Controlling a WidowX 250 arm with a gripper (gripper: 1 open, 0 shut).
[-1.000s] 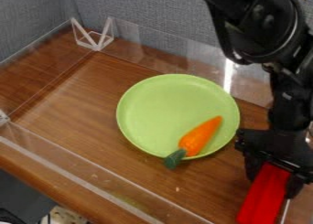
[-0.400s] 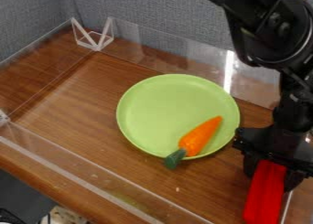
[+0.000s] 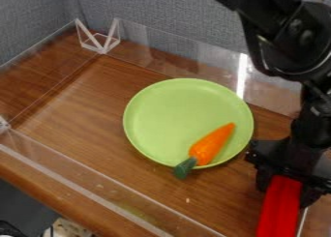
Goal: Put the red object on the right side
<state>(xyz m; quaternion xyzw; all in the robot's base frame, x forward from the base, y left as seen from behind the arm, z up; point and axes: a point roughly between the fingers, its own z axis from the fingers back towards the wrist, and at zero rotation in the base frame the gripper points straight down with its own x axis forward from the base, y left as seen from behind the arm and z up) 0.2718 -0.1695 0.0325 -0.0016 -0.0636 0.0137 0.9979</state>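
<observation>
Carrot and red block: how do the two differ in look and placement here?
The carrot is orange with a green top; the red block is plain red all over.
The carrot tapers toward one end, while the block is a thick bar of fairly even width.
The carrot lies on the green plate, its top over the rim; the block is off the plate, at the gripper.
Both are longer than they are wide.

One green plate (image 3: 162, 113), one orange carrot (image 3: 212, 144), one red block (image 3: 280, 210), one black robot arm (image 3: 291, 43) and one clear plastic corner piece show.
</observation>
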